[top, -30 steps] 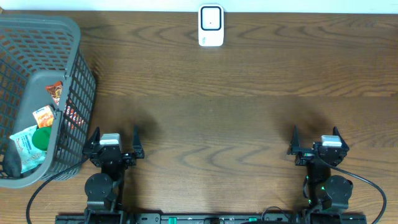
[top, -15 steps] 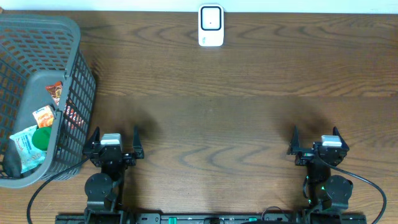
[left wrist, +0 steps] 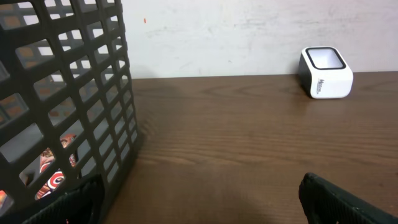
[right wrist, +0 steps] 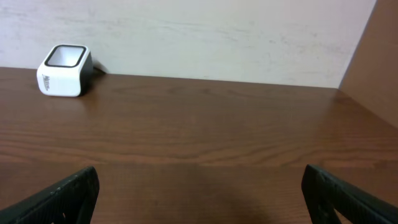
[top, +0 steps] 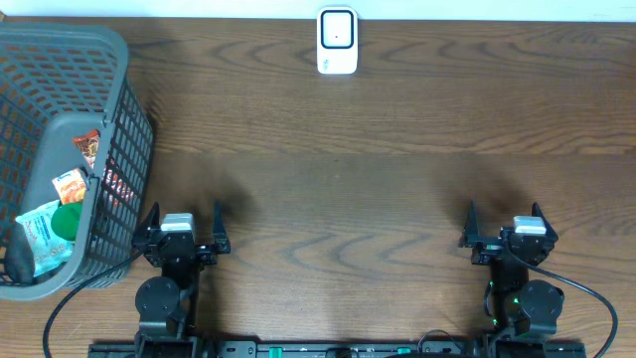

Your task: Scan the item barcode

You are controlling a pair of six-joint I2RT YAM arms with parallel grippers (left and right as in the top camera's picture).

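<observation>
The white barcode scanner [top: 337,41] stands at the table's far edge, centre; the left wrist view has the scanner [left wrist: 326,73] far right, the right wrist view has the scanner [right wrist: 64,70] far left. Packaged items lie in the grey mesh basket [top: 121,149] at the left: an orange packet [top: 70,186], a teal and white packet [top: 40,234] and a red packet [top: 89,146]. My left gripper [top: 186,212] sits open at the near edge beside the basket, holding nothing. My right gripper [top: 504,211] sits open at the near right, also holding nothing.
The basket wall [left wrist: 68,93] fills the left of the left wrist view, close to my left finger [left wrist: 68,202]. A pale wall runs behind the table. A brown panel [right wrist: 373,56] rises at the right edge in the right wrist view.
</observation>
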